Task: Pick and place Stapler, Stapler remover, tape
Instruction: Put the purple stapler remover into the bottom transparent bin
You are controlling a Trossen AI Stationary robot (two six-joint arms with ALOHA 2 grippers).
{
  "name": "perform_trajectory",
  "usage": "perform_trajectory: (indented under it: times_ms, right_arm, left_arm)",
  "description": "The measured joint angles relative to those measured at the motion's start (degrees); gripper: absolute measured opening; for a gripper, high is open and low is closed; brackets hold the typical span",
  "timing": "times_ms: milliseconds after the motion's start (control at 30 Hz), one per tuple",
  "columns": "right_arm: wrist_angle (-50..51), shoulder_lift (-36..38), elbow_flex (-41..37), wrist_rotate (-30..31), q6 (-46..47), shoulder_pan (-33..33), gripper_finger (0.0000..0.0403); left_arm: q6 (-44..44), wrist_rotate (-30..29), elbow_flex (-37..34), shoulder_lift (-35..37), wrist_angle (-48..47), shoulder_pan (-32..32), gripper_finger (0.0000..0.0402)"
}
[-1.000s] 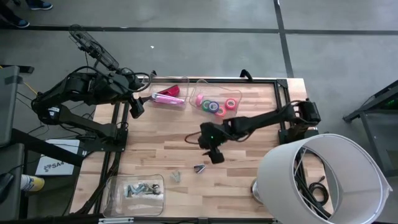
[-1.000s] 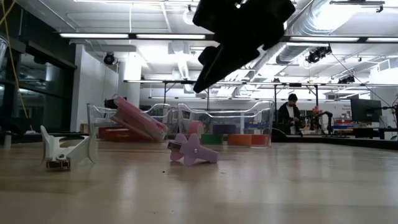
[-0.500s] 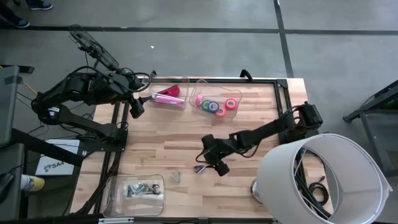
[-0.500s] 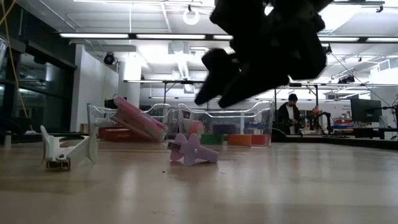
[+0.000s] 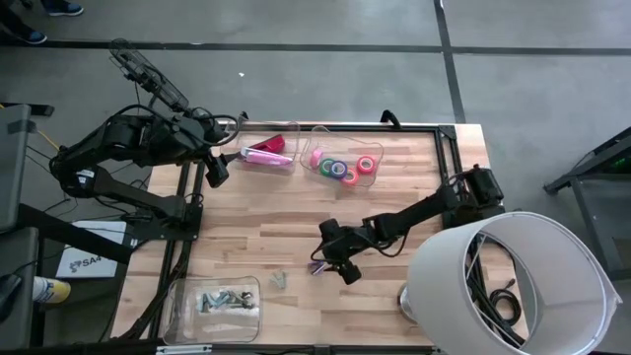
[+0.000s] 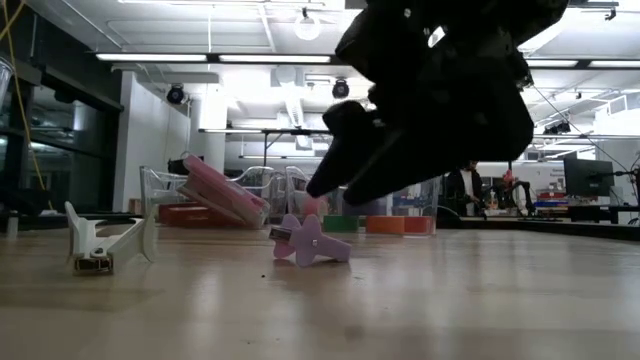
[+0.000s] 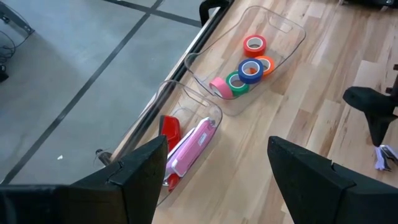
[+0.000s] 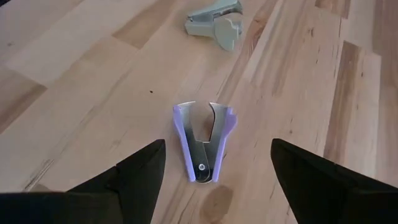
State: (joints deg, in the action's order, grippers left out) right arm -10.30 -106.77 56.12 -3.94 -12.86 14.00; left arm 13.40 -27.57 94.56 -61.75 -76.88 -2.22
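High view: right gripper (image 5: 329, 266) low over the bench (image 5: 256, 229) middle, just beside the purple remover (image 5: 315, 266); left gripper (image 5: 219, 168) waiting beside the stapler bin (image 5: 268, 154); tape (image 5: 340, 168) in the next bin.

Right wrist view: fingers (image 8: 134, 177) spread, purple remover (image 8: 203, 140) lying between, untouched; green remover (image 8: 217, 16) beyond.

Left wrist view: fingers (image 7: 140, 171) spread, empty.

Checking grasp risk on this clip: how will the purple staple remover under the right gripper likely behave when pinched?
The purple staple remover lies flat on the wooden table, so it probably won't roll. Its metal jaws and plastic wings look rigid and light. The open right gripper straddles it; it may skid or spin if pinched off-centre.
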Motion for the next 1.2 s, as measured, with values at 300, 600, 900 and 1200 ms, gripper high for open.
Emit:
perform_trajectory:
  times_ms: [300,600,900,1200]
  right_arm:
    - [-2.0,-3.7,0.1,0.3,1.3,0.5,0.0282]
    - [-5.5,-6.3,0.1,0.8,2.9,0.8,0.0280]
    - [-7.0,-8.2,0.2,-0.9,5.4,0.8,0.0268]
    - [-7.2,-8.3,0.2,-1.1,5.6,0.8,0.0193]
  left_arm:
    - [0.4,0.0,0.0,0.0,0.0,0.0,0.0273]
    - [0.4,0.0,0.0,0.0,-0.1,0.0,0.0273]
    - [0.4,-0.1,0.0,0.0,-0.4,0.0,0.0273]
    - [0.4,-0.1,0.0,0.0,-1.0,0.0,0.0273]
